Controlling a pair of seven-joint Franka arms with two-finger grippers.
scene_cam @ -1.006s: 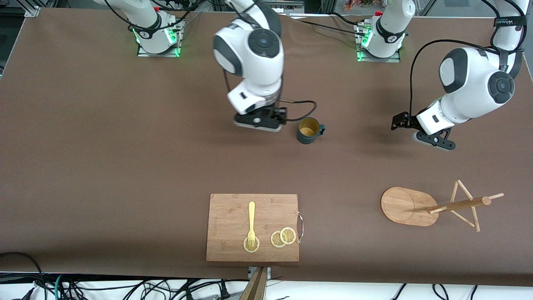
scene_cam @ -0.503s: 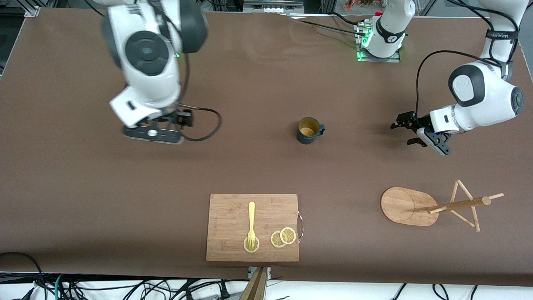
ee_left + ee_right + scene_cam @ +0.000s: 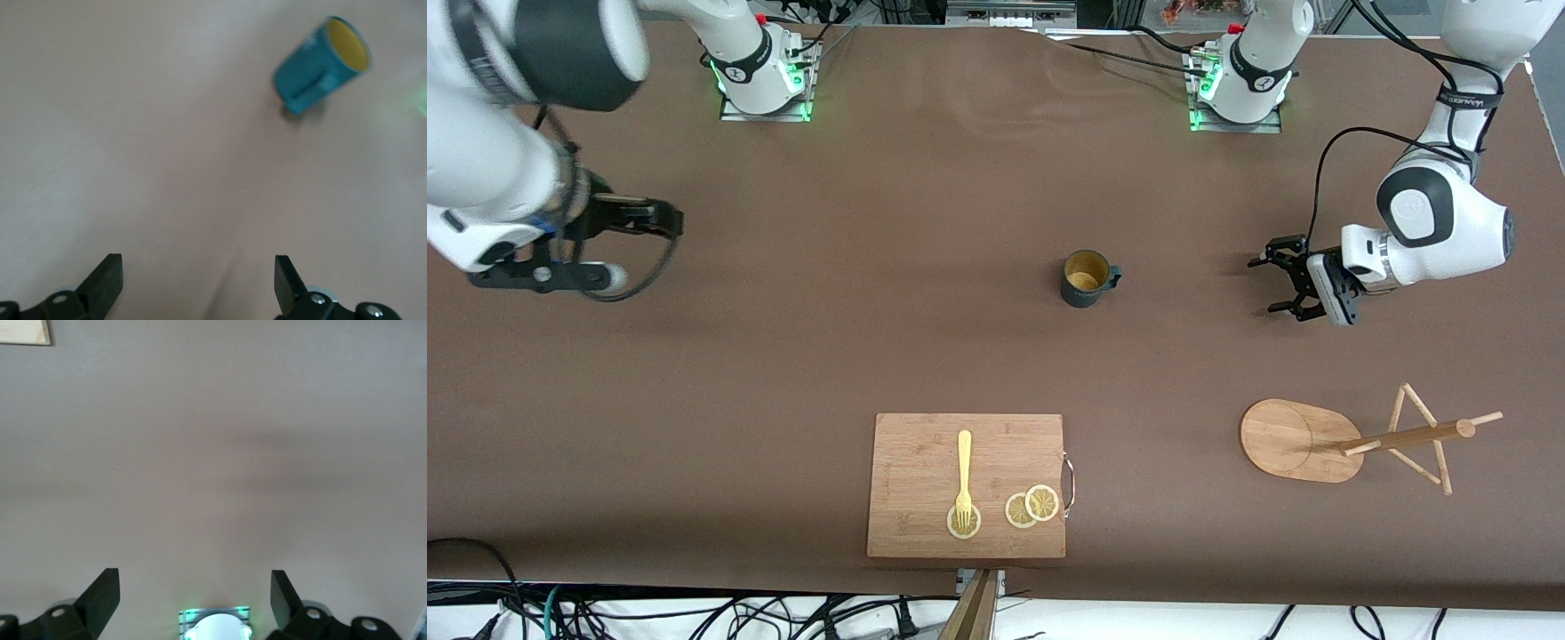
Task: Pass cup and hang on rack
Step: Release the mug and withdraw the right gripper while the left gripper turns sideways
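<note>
I see the cup (image 3: 1087, 278) upright mid-table, free for my left gripper (image 3: 1279, 283), open and turned toward it, while my right gripper (image 3: 193, 587) moves away, open, at the right arm's end.

This is a robotics lab set up as a test bench, not a kitchen. Two white robot arms stand on bolted metal base plates (image 3: 765, 108) lit by green status lights along the top of the frame, on a wide table (image 3: 783, 356) covered in plain brown matting. Loose cables (image 3: 694, 613) tangle along the bottom edge and aluminium framing (image 3: 494, 22) shows in the upper left corner, while the household props are a bamboo cutting board (image 3: 925, 462) with a fork (image 3: 964, 471) at lower centre, a cup mid-table and a wooden rack at lower right.
</note>
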